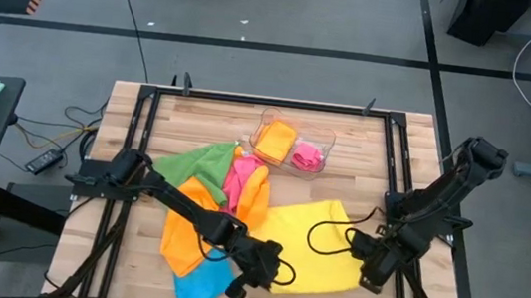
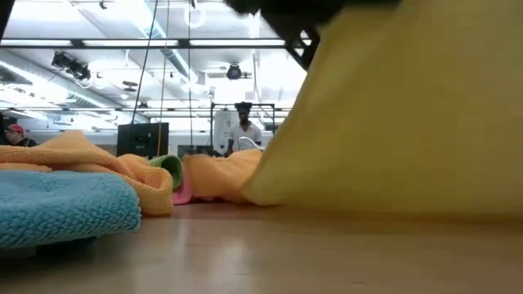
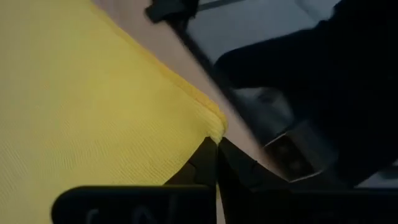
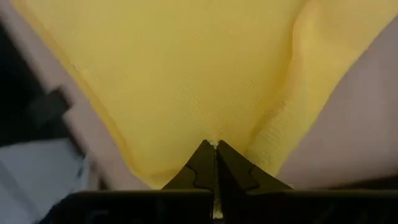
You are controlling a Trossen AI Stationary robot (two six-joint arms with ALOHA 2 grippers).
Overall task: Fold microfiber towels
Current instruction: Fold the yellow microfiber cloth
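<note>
Both arms are on the yellow towel (image 1: 319, 250) at the near edge of the worktop (image 1: 363, 170). Left end effector (image 1: 266, 275) is pinched shut on its near-left corner; the left wrist view shows the fingers (image 3: 214, 165) closed right at the corner tip. Right end effector (image 1: 368, 278) is clamped on the near-right corner, fingers (image 4: 214, 163) shut with the hem between them. My read: both near corners are held so that edge can be lifted and carried over to the far edge for a first fold. The low view fits that, the yellow cloth (image 2: 409, 114) rises steeply off the wood, so the near side is already up.

Orientation: the towel lies roughly flat and skewed, long axis running left-right with the right end a bit farther back. Held edge faces the robot, free edge points away toward the tray.

Just left, the blue towel (image 1: 202, 284) lies at the near edge, with the orange one (image 1: 187, 225) behind it. Past those, pink (image 1: 242, 177) and green (image 1: 194, 161) overlap in a loose heap, unfolded.

Farthest back, the clear tray (image 1: 291, 145) holds what look like folded orange and pink cloths, well apart from the yellow one.
</note>
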